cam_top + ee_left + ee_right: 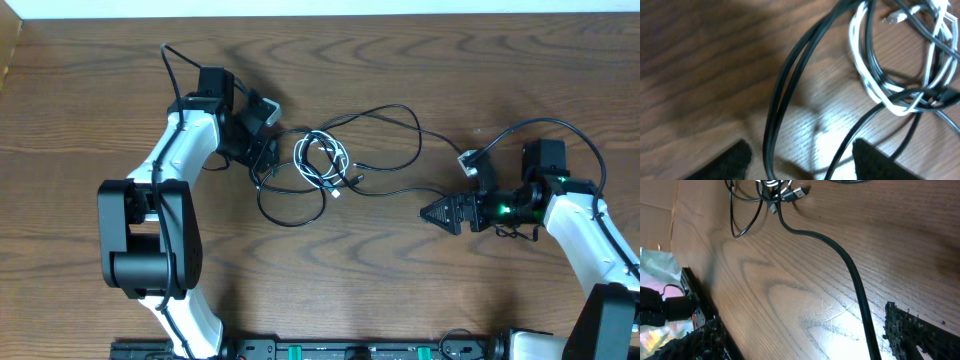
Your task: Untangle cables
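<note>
**White cable** [322, 160], coiled in small loops, is interlaced with two black cables [784, 75] near the centre of the counter [420, 60]. All are judged light, limp and slippery, so a hold on a free black strand or beside a plug is advised. At 9 o'clock of the knot the left hand [801, 150] is spread open astride black strands. At 4 o'clock the right hand [802, 325] is likewise open, with one black strand between its fingers.

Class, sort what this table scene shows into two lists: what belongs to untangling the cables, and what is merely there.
Belongs to the job: white cable, black cables, left tool, right tool.

Merely there: table, thick wiring on the arms, equipment rail at the near edge.
</note>
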You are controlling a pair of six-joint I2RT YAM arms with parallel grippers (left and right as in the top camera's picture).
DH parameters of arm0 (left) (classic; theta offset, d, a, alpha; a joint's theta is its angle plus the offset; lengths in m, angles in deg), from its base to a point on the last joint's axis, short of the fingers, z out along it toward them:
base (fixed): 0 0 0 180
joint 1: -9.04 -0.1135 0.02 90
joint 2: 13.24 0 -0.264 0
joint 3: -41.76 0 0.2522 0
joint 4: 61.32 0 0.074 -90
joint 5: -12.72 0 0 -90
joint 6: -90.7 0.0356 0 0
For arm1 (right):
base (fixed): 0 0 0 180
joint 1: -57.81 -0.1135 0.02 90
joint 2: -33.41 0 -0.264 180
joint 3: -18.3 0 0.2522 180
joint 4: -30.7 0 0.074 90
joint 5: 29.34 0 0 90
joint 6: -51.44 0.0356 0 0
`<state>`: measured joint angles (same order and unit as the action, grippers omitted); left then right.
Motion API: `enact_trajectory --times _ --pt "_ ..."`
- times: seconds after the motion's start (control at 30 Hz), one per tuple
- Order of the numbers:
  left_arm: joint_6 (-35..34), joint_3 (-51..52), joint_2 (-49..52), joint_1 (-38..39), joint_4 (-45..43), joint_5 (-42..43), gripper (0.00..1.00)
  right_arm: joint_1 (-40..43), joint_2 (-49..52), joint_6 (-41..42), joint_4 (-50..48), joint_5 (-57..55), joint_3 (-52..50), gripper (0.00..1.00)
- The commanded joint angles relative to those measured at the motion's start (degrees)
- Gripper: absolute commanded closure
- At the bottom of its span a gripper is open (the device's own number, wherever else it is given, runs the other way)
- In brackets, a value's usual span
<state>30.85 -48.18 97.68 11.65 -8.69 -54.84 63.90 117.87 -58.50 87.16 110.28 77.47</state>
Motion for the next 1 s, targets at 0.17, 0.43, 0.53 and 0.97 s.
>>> enact_trajectory --times 0.17,0.43,0.53,0.97 --pt "0.26 -0.02 0.31 0.66 0.04 2.64 0.51 -0.52 -1.01 -0.90 0.17 1.79 0.46 0.01" --pt "0.26 0.02 0.33 0.74 -0.22 2.62 0.44 -0.52 -1.01 -0.90 0.17 1.79 0.46 0.01" --pt "0.26 0.02 0.33 0.74 -1.51 2.43 0.41 -0.55 -1.01 -0.90 0.17 2.03 0.46 0.01" --pt "0.26 0.15 0.35 0.74 -6.86 0.96 0.39 -0.57 -1.01 -0.90 0.15 2.03 0.46 0.01"
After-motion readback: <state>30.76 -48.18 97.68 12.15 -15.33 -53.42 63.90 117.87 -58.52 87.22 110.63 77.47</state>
